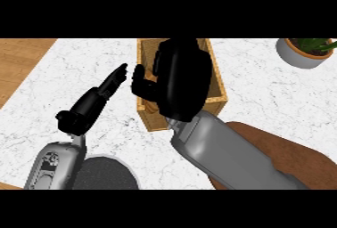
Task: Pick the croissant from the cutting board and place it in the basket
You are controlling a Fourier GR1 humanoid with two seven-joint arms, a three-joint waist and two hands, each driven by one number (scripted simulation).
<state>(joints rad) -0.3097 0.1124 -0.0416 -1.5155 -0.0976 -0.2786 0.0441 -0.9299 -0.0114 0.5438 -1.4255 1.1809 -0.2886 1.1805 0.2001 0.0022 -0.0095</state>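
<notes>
- Your right black hand [178, 75] hangs over the square light-wood basket [217, 95]; you cannot tell how its fingers stand.
- You cannot see the croissant.
- Your left black hand [99, 100], fingers straight and together, rests left of the basket.
- The dark brown wooden cutting board [289, 156] lies lower right.
</notes>
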